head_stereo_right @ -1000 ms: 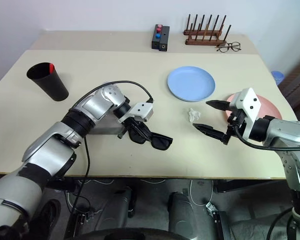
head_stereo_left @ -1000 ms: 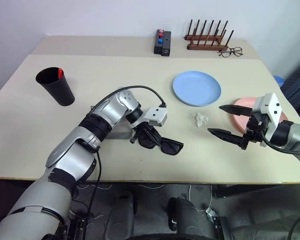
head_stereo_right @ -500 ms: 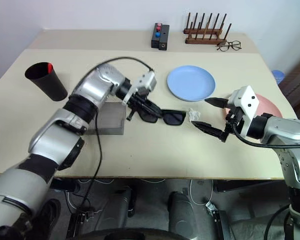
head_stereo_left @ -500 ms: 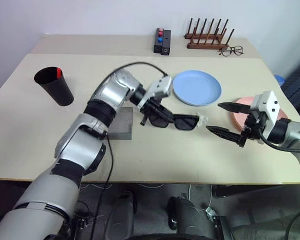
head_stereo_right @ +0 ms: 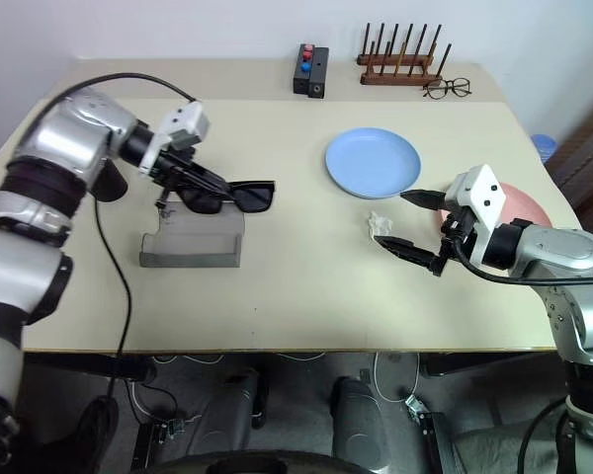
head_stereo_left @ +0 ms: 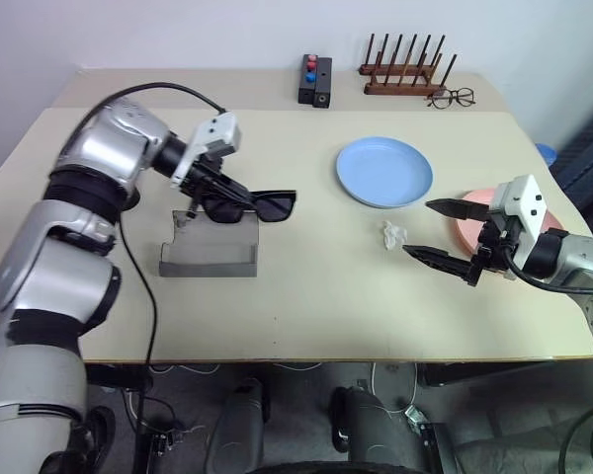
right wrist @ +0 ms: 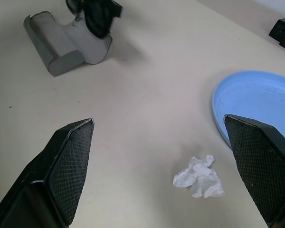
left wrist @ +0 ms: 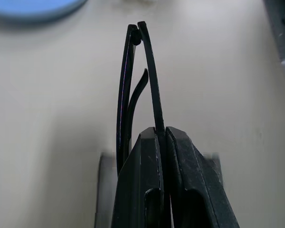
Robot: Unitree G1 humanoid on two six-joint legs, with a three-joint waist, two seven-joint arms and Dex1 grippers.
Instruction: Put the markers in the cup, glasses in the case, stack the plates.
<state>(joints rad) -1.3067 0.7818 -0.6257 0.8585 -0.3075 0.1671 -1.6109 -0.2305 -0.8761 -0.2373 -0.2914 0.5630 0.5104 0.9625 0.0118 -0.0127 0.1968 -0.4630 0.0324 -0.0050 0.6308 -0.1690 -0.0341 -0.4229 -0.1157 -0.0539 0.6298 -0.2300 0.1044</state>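
The left gripper (head_stereo_left: pixel 210 185) is pinched tight on the glossy black sunglasses with thick plastic frame and dark lenses (head_stereo_left: pixel 260 205), gripping one thin arm (left wrist: pixel 150 80) so the frame juts out level in the air just above the matte grey box-like glasses case (head_stereo_left: pixel 210 257), which lies open on the smooth cream table (head_stereo_left: pixel 306 296). Behind that arm's elbow a sliver of the dark tapered cup (head_stereo_right: pixel 111 184) peeks out; I can't make out the marker. Across the table the right gripper (head_stereo_left: pixel 438 231) hangs above the tabletop with its two pointed black fingers spread wide, their inner pads (right wrist: pixel 73 152) showing a fine mesh-like texture, holding nothing. Just beside it lies a small crumpled white wad of paper (head_stereo_left: pixel 395 235). The round, shallow light blue plate (head_stereo_left: pixel 384 172) sits beyond the wad, and the pink plate (head_stereo_left: pixel 477 200) lies near the table's right edge, largely hidden behind the right wrist. At the far edge stand a black box with red and blue buttons (head_stereo_left: pixel 315 80), a brown wooden peg rack (head_stereo_left: pixel 405 77) and thin wire-framed clear eyeglasses (head_stereo_left: pixel 453 97).
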